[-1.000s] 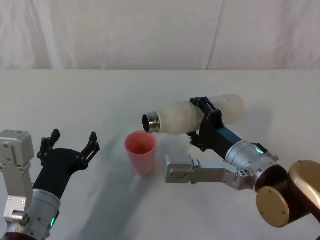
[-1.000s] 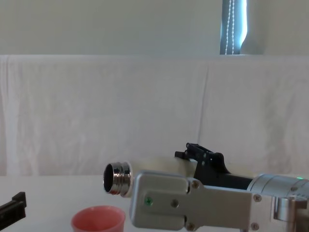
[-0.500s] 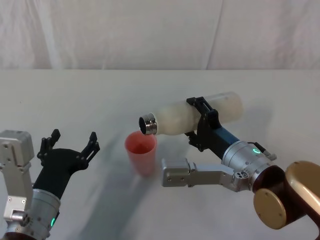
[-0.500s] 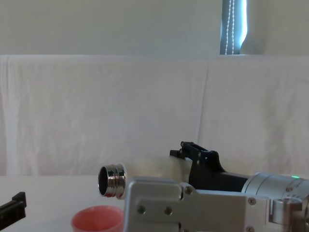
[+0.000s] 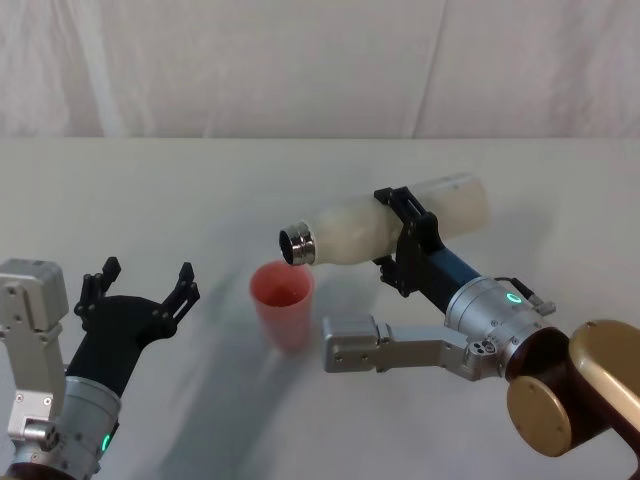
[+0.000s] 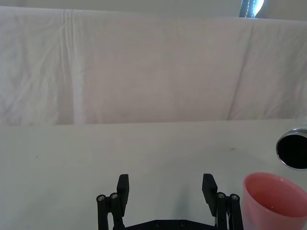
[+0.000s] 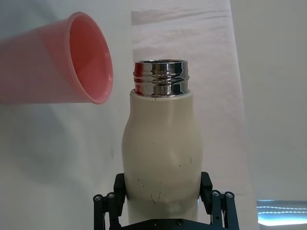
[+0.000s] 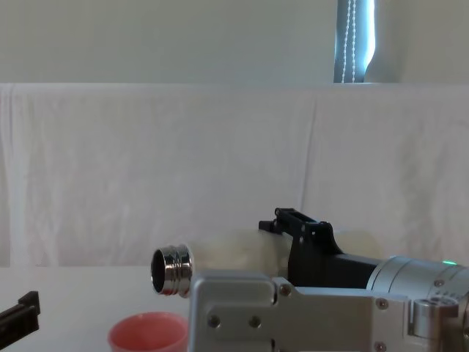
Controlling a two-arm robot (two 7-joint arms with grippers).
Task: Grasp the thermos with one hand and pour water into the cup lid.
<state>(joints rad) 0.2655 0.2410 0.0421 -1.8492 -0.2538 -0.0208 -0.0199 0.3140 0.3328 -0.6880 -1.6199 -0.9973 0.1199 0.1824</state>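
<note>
The cream-white thermos (image 5: 355, 228) lies almost level in the air, held around its middle with my right gripper (image 5: 392, 236) shut on it. Its open chrome neck (image 5: 297, 244) points left and hangs just above the far rim of the salmon-pink cup lid (image 5: 282, 302), which stands upright on the table. I see no water stream. The right wrist view shows the thermos (image 7: 162, 148) between the fingers (image 7: 108, 205), with the cup lid (image 7: 72, 60) beside the neck. The chest view shows the neck (image 8: 167, 270) over the cup lid (image 8: 149, 333). My left gripper (image 5: 148, 276) rests open, left of the cup lid.
A white cloth hangs as a backdrop behind the table. The left wrist view has the left gripper (image 6: 165, 184) open over bare table, with the cup lid (image 6: 273, 196) and thermos mouth (image 6: 292, 149) at its edge.
The thermos has shifted slightly left, so its neck now hangs over the cup lid's rim, and its base end has risen a little. The left arm has not moved.
</note>
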